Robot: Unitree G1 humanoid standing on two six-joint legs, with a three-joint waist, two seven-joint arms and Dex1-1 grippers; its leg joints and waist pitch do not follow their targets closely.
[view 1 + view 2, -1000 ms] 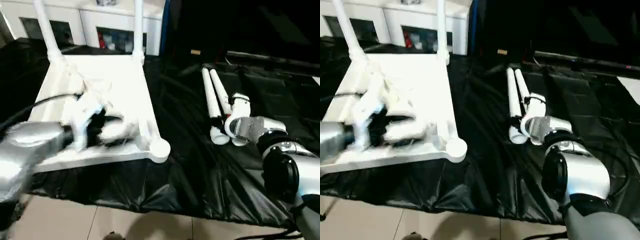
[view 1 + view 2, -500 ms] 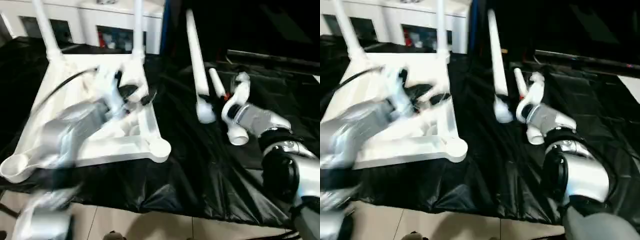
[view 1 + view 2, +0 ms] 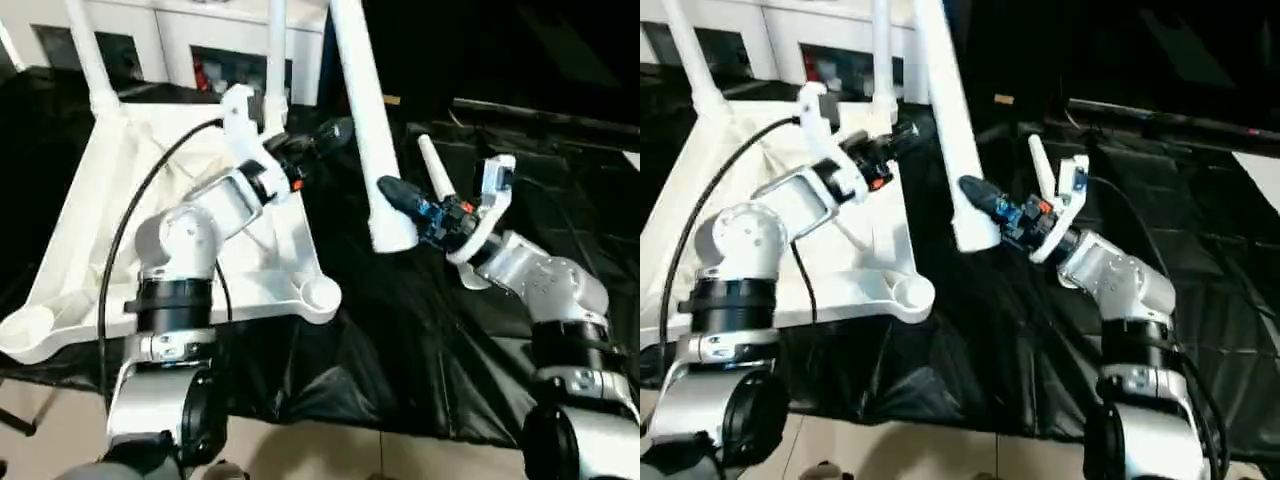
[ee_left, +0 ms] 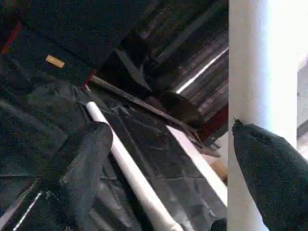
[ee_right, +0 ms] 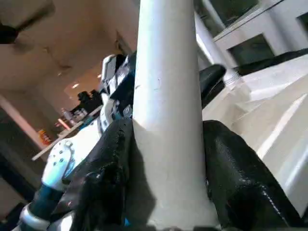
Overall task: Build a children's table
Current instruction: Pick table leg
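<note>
The children's table top (image 3: 100, 200) lies upside down on the black cloth, with two legs (image 3: 88, 55) standing in its far corner sockets. The near-right socket (image 3: 320, 295) faces up. My right gripper (image 3: 400, 197) is shut on a third leg (image 3: 358, 95) just above its flared end (image 3: 390, 235), and the leg rises steeply, leaning to the left. In the right wrist view both fingers (image 5: 115, 159) press the tube (image 5: 166, 72). My left gripper (image 3: 325, 135) is open by the top's far-right corner, with the held leg (image 4: 260, 72) just beside one finger. Another leg (image 3: 433, 168) lies on the cloth.
White cabinets (image 3: 200, 40) stand behind the work table. The black cloth (image 3: 400, 350) hangs over the table's front edge above a tiled floor (image 3: 300, 440). A black cable (image 3: 115, 250) loops from my left arm over the table top.
My right gripper has lifted one leg off the cloth and swung it up and leftward. My left arm has moved from over the table top to its far-right corner, beside that leg.
</note>
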